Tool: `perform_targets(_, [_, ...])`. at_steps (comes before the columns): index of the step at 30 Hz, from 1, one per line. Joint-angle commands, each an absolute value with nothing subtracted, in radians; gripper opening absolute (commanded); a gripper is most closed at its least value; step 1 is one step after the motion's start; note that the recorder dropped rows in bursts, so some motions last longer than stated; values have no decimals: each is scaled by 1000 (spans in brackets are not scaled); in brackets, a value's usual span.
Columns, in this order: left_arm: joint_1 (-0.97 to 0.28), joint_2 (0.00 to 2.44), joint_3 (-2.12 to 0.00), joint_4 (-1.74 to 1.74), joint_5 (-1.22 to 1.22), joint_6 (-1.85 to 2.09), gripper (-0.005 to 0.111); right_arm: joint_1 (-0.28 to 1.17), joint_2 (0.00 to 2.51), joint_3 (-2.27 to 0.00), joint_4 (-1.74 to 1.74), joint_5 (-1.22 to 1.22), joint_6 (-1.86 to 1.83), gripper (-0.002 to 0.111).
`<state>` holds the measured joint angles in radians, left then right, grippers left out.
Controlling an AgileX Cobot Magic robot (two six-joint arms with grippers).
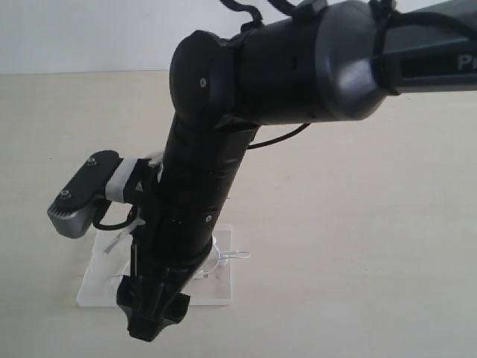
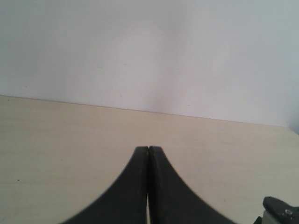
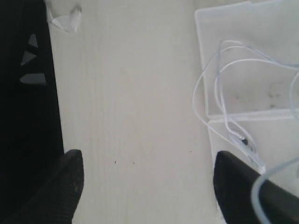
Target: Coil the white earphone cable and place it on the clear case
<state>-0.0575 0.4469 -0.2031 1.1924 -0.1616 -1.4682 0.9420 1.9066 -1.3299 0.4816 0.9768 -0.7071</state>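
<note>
The clear case (image 3: 243, 28) (image 1: 218, 292) lies flat on the table, also seen under the right arm. The white earphone cable (image 3: 218, 88) rests on it in loose loops, with a small inline piece (image 3: 243, 142) near the hinge line. One end of the cable (image 1: 240, 255) sticks out past the case's edge. My right gripper (image 3: 149, 161) hangs open just beside the case with only bare table between its fingers, one finger (image 3: 236, 184) next to the case's edge. In the exterior view this gripper (image 1: 155, 322) is low at the case's front. My left gripper (image 2: 148, 149) is shut and empty, away over bare table.
A black body (image 3: 23, 93) with pale triangles stands close beside my right gripper. Small translucent bits (image 3: 65, 18) lie on the table further out. The right arm (image 1: 201, 194) hides much of the case from outside. A pale wall (image 2: 149, 51) borders the table.
</note>
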Motion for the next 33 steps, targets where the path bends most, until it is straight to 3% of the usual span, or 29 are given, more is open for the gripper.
perform_targets(1, [-63,443,-198,1195,-163,-1470,0,943,1939,-1333,472,1017,-756,72])
perform_targets(19, [-63,443,-198,1195,-163,-1470,0,943,2009,-1333,431,1072,-757,67])
perform_targets(27, [-63,443,-198,1195,-163,-1470,0,943,2009,-1333,319,907,-641,67])
perform_targets(33, [-63,443,-198,1195,-163,-1470,0,943,2009,-1333,489,810,-734,68])
